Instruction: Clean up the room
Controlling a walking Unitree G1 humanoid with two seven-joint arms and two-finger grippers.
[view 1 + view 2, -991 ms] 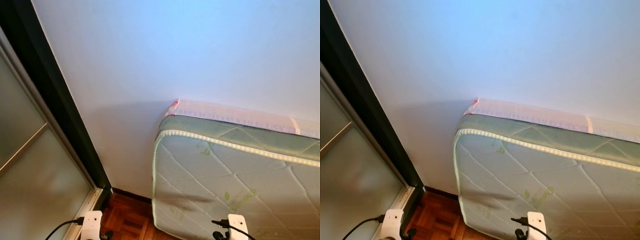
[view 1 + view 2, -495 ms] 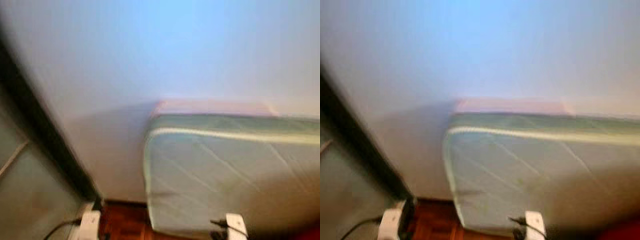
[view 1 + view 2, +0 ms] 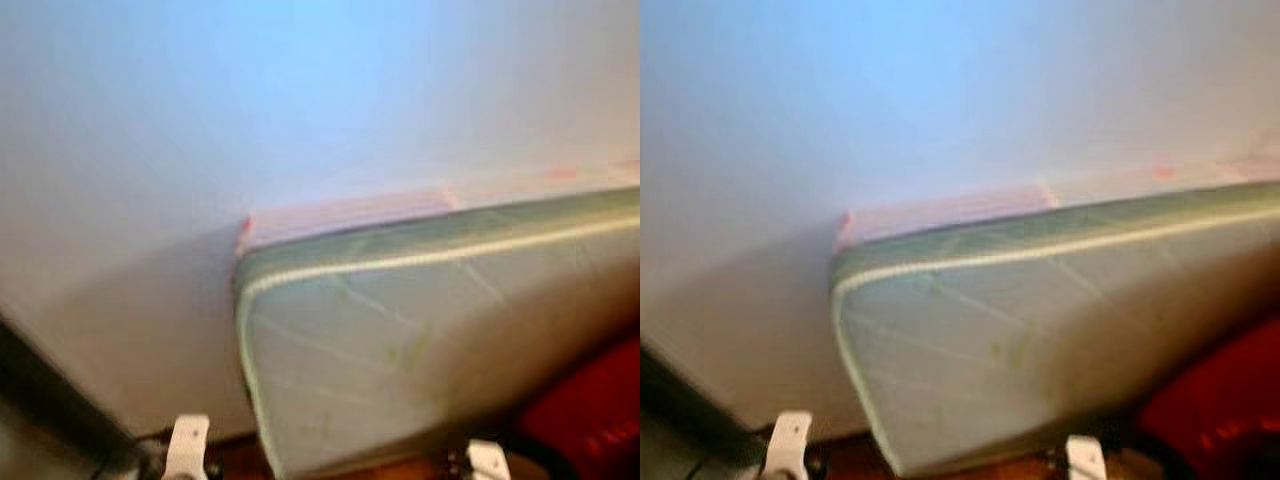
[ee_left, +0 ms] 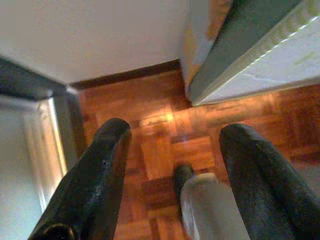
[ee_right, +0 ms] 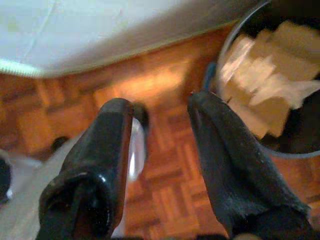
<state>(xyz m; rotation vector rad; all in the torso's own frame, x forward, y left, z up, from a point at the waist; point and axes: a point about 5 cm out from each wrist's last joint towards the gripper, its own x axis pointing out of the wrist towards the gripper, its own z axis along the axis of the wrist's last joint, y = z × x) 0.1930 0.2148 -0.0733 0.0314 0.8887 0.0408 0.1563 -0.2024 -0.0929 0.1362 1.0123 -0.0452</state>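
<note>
My left gripper (image 4: pixel 175 135) hangs open above the parquet floor (image 4: pixel 155 115), with nothing between its fingers. The right gripper (image 5: pixel 161 105) is open too, beside a round grey bin (image 5: pixel 226 44) that holds crumpled paper (image 5: pixel 260 70). A pale green quilted mattress (image 3: pixel 400 340) leans on its side against the white wall (image 3: pixel 300 100). Both head views are blurred. The white wrist mounts of my arms (image 3: pixel 187 445) show at the bottom edge.
A red object (image 3: pixel 590 420) sits low on the right, in front of the mattress. A dark door frame (image 3: pixel 40 390) and a metal sliding track (image 4: pixel 47 135) lie to the left. A dark skirting board (image 4: pixel 130 75) runs along the wall.
The camera has swung to the right: the mattress corner has shifted left in view, the glass door has slid out of the picture, and the red object has come in at the lower right.
</note>
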